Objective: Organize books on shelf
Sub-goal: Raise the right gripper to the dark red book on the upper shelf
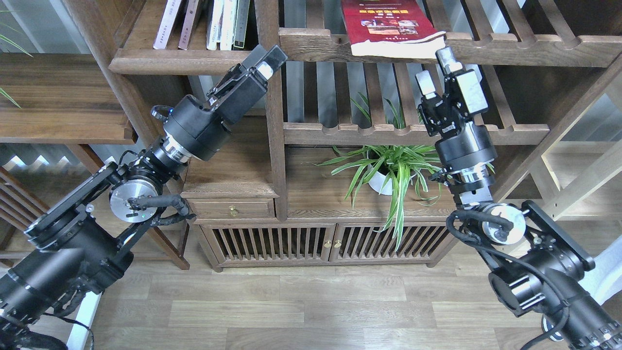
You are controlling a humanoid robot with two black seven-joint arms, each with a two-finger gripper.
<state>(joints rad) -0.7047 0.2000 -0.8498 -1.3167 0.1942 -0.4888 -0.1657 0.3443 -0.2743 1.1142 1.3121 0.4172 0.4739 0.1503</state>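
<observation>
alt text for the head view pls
Two black robot arms reach up toward a dark wood bookcase; the right gripper, open, sits just below a red book overhanging a slatted rack. The left gripper hangs below a shelf of upright books.

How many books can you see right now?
6: five slim upright books on the solid dark-brown wooden shelf upper left, one red paperback lying on the slatted rack. More may be hidden above.

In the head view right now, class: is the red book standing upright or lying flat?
Lying flat. The red book rests cover-up on the slatted rack, its page edges overhanging the front rail.
</observation>
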